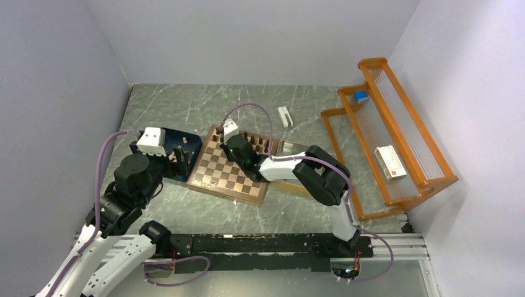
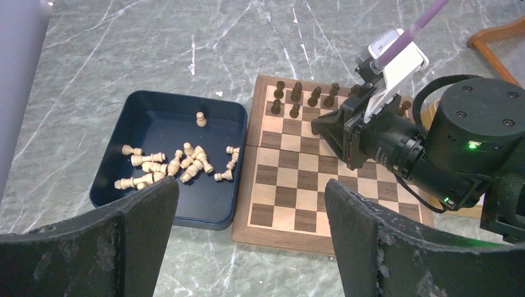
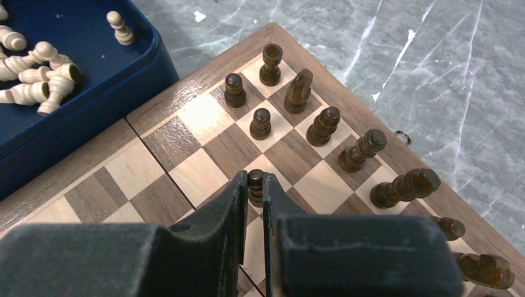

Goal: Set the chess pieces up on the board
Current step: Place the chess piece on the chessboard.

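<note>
Right claw [image 3: 254, 197] is pressed together, pinching a dark pawn [image 3: 255, 179] by its head at lower centre of the right wrist view. The pawn is upright over the chessboard [image 3: 201, 117], two rows in from the back row; can't tell if its base touches the square. Dark chess pieces [image 3: 324, 125] stand in a row along the board's far edge, running from upper centre to lower right. Two other dark pawns [image 3: 260, 123] stand upright on squares just in front of that row, near the corner.

In the top view the board sits mid-desk [image 1: 186, 105], with the right arm reaching over it from the right. Left claw [image 2: 247, 207] is spread wide, holds nothing and hangs above the dark blue tray [image 2: 167, 102], which sits just beside the board's left side. The tray holds light wooden pieces [image 2: 179, 164], most lying in a heap; one light pawn [image 2: 201, 119] is upright near the back wall.

Yellow-rimmed tray [image 1: 291, 187] sits just beside the board's right side, partly under the right arm. Orange rack [image 1: 373, 64] is at far right of the frame, with a white box [image 1: 390, 162] and a blue-capped item [image 1: 361, 96] on it.
</note>
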You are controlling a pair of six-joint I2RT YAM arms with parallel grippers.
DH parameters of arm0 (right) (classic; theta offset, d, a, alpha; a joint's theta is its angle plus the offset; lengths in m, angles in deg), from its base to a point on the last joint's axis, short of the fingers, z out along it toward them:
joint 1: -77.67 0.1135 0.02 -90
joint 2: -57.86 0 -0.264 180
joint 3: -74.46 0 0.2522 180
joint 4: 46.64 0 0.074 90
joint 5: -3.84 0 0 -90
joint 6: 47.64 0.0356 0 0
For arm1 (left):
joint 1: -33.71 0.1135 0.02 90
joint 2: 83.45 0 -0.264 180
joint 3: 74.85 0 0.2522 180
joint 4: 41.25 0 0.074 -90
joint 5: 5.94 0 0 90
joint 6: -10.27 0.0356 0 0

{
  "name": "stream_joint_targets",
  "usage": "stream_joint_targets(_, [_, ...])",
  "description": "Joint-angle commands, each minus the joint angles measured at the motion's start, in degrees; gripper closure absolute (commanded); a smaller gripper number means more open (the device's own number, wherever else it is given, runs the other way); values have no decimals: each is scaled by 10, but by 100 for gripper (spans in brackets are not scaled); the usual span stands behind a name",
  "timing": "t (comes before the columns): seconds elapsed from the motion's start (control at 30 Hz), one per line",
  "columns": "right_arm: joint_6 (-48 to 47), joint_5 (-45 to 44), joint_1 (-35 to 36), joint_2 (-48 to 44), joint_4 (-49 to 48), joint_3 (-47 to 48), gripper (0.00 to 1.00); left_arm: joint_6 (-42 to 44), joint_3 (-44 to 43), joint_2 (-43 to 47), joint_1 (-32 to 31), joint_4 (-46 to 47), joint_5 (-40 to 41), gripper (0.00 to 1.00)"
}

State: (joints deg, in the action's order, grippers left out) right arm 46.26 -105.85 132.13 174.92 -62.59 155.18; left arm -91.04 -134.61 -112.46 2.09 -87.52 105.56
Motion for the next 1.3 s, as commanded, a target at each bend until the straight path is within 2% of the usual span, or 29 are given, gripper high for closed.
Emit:
stream_joint_targets(0.0, [11, -30, 4, 16, -27, 10, 89, 7, -5, 7, -3, 0, 13, 8])
stream_joint_targets(0.63, [27, -23, 4, 3, 8, -17, 79, 8, -3, 13, -3, 3, 11, 8])
stream_joint_targets(0.97, [29, -19, 3, -3, 27, -21, 79, 7, -2, 12, -2, 3, 11, 8])
stream_joint_targets(1.27, [11, -24, 3, 13, 35, 6, 85, 9, -1, 10, -3, 7, 7, 8])
